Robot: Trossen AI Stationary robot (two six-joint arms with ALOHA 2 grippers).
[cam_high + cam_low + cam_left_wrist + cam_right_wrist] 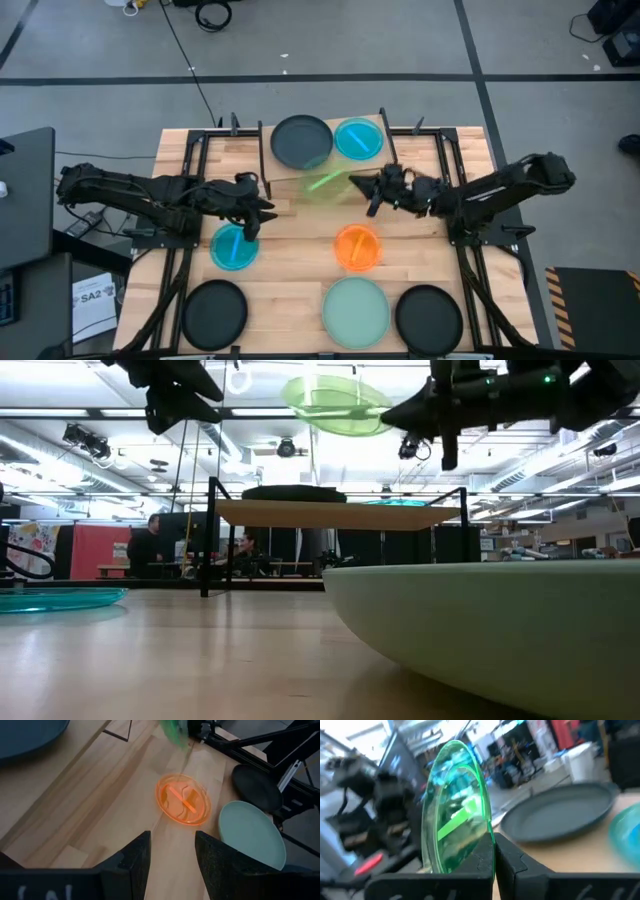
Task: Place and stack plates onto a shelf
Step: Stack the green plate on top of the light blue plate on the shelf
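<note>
Clamped in the right end effector [494, 851], the green plate [455, 805] hangs beside the shelf [470, 150].

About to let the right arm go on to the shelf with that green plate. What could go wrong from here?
The right hand pinches the green plate only at its rim, so it may slip or swing.

The shelf already holds a black plate and a blue plate, so lowering could knock either.

The open left hand hovers nearby over the table's blue plate, so the arms could collide.
</note>
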